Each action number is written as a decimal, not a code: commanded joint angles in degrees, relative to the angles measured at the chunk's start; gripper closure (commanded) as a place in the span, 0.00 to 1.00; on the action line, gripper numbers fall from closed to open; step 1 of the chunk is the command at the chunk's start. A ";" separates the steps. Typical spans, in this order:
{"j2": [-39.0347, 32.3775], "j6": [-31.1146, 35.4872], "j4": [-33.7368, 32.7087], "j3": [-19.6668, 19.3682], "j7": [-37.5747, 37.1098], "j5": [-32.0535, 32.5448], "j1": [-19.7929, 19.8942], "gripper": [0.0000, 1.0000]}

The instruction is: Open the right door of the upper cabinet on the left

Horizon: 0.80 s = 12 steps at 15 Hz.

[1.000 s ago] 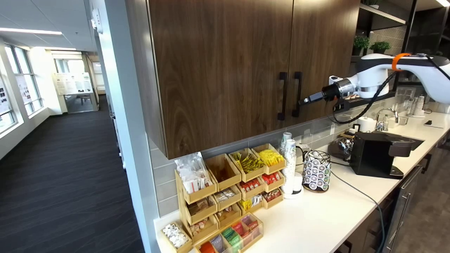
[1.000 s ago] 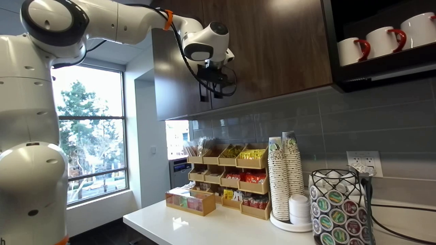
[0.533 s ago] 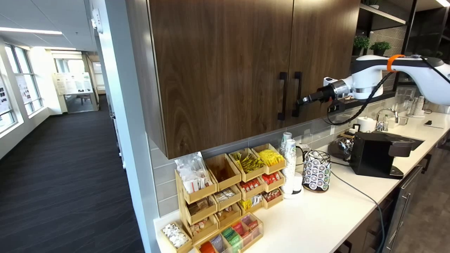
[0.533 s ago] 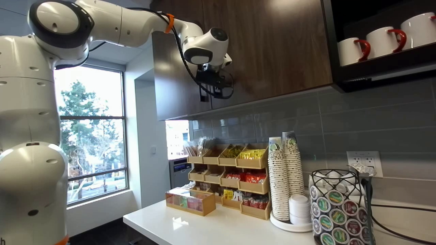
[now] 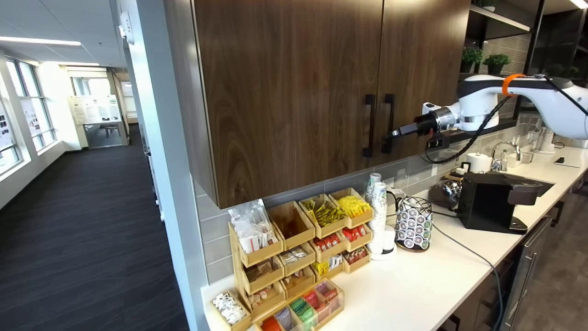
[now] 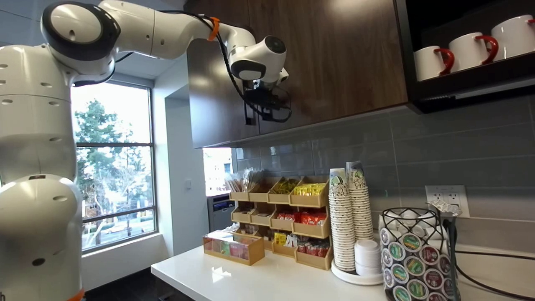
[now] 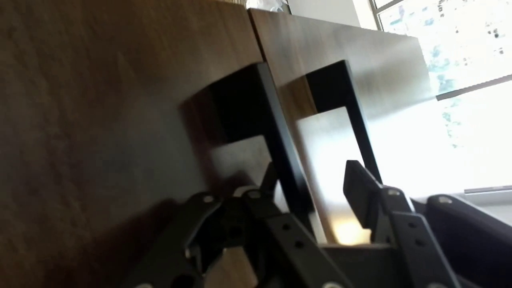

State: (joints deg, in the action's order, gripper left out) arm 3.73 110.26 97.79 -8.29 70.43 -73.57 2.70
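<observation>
The upper cabinet [image 5: 294, 82] is dark-brown wood with both doors shut. Its right door [image 5: 425, 50] is also in view [image 6: 330, 54], and fills the left of the wrist view [image 7: 100, 100]. The right door's black bar handle [image 5: 389, 102] runs between my fingers in the wrist view [image 7: 280, 132]. My gripper [image 7: 312, 176] is open, one finger partly behind that bar, the other apart from it on the far side. In an exterior view, my gripper [image 5: 391, 134] is at the handle's lower part. Whether a finger touches the bar I cannot tell.
The left door's handle [image 7: 352, 96] stands close beside my outer finger. Below are a wooden packet rack [image 5: 294, 230], cup stacks [image 6: 342, 217], a pod carousel [image 6: 413, 255] and a black coffee machine [image 5: 491, 202]. Shelving with mugs [image 6: 434, 62] adjoins the cabinet.
My arm has moved slightly toward the cabinet's centre, bringing the gripper closer onto the right door's handle. The doors have not moved.
</observation>
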 commanded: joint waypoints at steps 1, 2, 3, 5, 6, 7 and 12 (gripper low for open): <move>-0.74 -5.82 -0.77 0.11 1.84 -3.20 1.44 0.85; -0.67 -6.98 -0.64 -0.02 1.99 -3.47 1.89 0.92; -0.53 -7.90 -0.46 -0.10 2.03 -3.47 2.29 0.99; 0.63 -9.97 0.27 -0.31 2.97 -2.82 2.95 0.95; 1.54 -10.94 0.89 -0.49 3.32 -2.42 3.31 0.95; 2.17 -11.70 1.31 -0.60 3.70 -1.96 3.65 0.95; 7.25 -16.73 5.92 -2.17 5.36 1.25 5.50 0.95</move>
State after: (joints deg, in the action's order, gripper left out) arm 4.87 98.44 98.98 -9.46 75.45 -73.53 6.86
